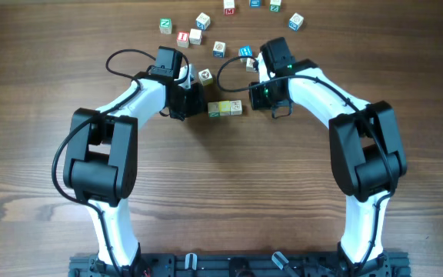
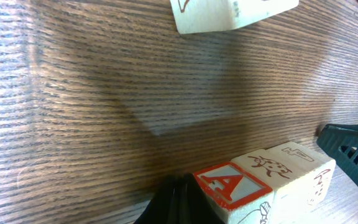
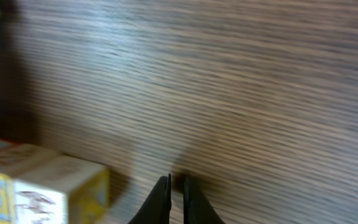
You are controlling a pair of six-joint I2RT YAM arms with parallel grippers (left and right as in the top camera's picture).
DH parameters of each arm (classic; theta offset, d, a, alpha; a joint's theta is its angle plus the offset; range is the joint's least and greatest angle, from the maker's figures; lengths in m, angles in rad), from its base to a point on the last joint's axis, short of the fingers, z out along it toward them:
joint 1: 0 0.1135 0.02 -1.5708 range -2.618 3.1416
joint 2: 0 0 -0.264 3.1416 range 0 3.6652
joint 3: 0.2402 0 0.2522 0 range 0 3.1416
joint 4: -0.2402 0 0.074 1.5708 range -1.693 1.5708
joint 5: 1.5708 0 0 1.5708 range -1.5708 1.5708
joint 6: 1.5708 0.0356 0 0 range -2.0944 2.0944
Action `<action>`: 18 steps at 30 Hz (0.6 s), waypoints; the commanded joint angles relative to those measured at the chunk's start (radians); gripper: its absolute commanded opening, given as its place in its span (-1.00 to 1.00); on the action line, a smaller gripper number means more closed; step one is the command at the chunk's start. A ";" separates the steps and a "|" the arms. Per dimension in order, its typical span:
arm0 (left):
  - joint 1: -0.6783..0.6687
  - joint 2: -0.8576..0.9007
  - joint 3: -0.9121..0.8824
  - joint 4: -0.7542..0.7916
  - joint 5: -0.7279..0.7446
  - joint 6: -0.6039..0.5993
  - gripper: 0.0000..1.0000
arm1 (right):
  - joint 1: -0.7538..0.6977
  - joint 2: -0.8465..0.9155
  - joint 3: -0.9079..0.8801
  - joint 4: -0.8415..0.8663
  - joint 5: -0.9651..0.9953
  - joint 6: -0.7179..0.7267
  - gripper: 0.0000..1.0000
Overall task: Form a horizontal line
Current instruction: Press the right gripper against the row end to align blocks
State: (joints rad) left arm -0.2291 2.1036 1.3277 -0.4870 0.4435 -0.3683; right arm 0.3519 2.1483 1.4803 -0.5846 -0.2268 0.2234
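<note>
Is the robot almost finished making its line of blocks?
Nearly done, I think. The row of three cubes already sits edge to edge between the arms. Nothing is in hand: the left gripper and right gripper are shut and empty, one at each end. Left to do: maybe just backing away. The loose cubes lie scattered beyond.

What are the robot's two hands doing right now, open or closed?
Left gripper: closed, holding nothing, its tip by the red A cube.
Right gripper: closed, nothing between its fingers.
</note>
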 commanded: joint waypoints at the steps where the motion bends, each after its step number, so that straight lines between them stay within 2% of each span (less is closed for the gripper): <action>1: -0.015 0.111 -0.074 -0.021 -0.103 0.024 -0.92 | 0.004 -0.012 -0.015 0.020 -0.089 0.029 -0.84; 18: -0.015 0.111 -0.074 0.036 -0.104 0.024 -0.92 | 0.004 -0.012 -0.015 0.000 -0.216 0.042 -0.91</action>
State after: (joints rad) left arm -0.2310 2.1067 1.3163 -0.4358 0.4641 -0.3683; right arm 0.3527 2.1483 1.4776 -0.5777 -0.3897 0.2581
